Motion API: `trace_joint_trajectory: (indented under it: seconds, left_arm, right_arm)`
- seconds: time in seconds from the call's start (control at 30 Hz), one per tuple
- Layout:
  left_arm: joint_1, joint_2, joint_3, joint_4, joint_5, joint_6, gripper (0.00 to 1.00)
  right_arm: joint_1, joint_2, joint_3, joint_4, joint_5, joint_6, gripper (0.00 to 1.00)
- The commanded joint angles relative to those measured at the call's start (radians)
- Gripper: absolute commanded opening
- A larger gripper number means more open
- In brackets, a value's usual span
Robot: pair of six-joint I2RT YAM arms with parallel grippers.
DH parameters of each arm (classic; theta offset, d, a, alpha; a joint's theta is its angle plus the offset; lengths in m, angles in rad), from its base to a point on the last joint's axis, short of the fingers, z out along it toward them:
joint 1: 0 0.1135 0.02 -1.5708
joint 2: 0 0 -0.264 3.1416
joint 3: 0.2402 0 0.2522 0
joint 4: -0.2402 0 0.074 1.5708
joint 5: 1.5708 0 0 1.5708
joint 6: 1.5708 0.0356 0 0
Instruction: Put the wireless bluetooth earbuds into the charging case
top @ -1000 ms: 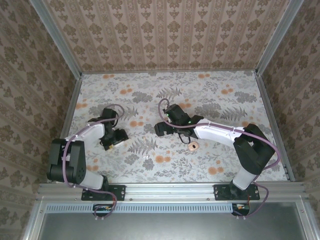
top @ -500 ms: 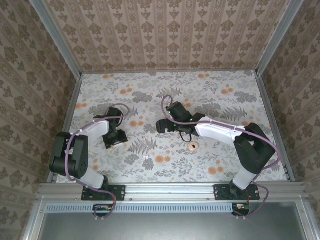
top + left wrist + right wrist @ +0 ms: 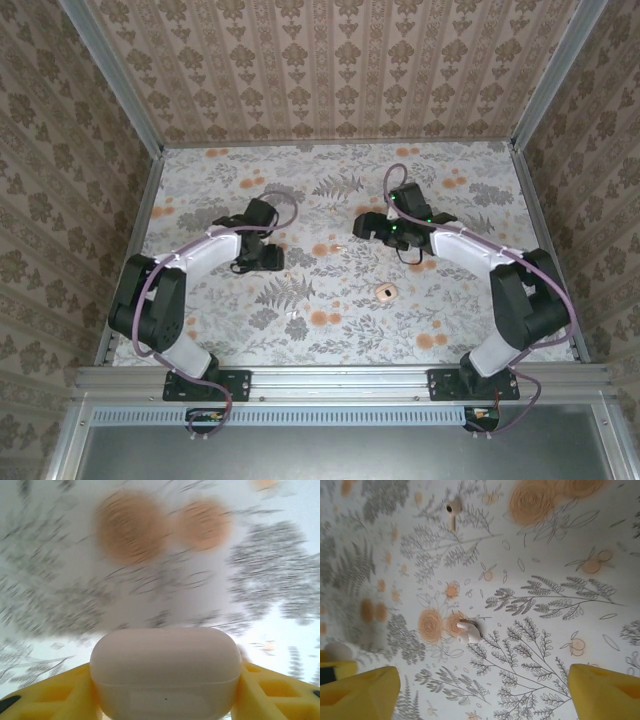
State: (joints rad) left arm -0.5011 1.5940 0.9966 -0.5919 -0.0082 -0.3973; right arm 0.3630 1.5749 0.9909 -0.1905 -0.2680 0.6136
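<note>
The charging case (image 3: pixel 165 672), a white glossy rounded box with its lid down, sits clamped between the yellow fingers (image 3: pixel 55 695) of my left gripper (image 3: pixel 165 692). From above, the left gripper (image 3: pixel 266 258) is over the left-centre of the floral table. My right gripper (image 3: pixel 368 226) hangs right of centre, its yellow fingers (image 3: pixel 360 690) wide apart and nothing between them (image 3: pixel 482 690). One earbud (image 3: pixel 468 631) lies on the cloth just ahead of the right gripper, beside two orange flowers. A second earbud (image 3: pixel 452 510) lies farther off. The case (image 3: pixel 339 651) also peeks in at that view's left edge.
A round pinkish-tan disc (image 3: pixel 386 292) with a dark centre lies on the table nearer the bases, between the two arms. Patterned walls with metal rails (image 3: pixel 150 200) close the table in on three sides.
My left gripper has carried the case away from the bases and toward the table's centre. The right gripper has swung right and a little farther from the bases.
</note>
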Motion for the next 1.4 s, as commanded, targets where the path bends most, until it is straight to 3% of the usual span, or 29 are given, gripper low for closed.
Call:
trace_joint_trajectory:
  seconds: [0.0,0.37,0.63,0.97,1.2,1.37]
  left_arm:
    - [-0.052,0.035,0.076,0.036,-0.004,0.105,0.53]
    - [-0.235,0.025,0.186,0.291,0.202,0.357,0.53]
    - [-0.285,-0.09,0.085,0.489,0.339,0.467,0.5]
    - [-0.299,-0.193,0.012,0.534,0.366,0.559,0.5]
    - [-0.3,-0.205,0.012,0.524,0.356,0.565,0.5]
    - [-0.298,-0.204,0.005,0.526,0.352,0.566,0.5]
  right_arm:
    - [-0.04,-0.071,-0.023,-0.037,-0.1,-0.005,0.85]
    - [-0.144,-0.176,-0.027,-0.069,-0.339,-0.001,0.85]
    - [-0.13,-0.168,0.066,-0.065,-0.501,0.043,0.83]
    - [0.01,-0.083,0.202,-0.19,-0.517,-0.046,0.76]
    - [0.031,-0.069,0.214,-0.2,-0.504,-0.047,0.58]
    - [0.041,-0.068,0.246,-0.283,-0.488,-0.074,0.51]
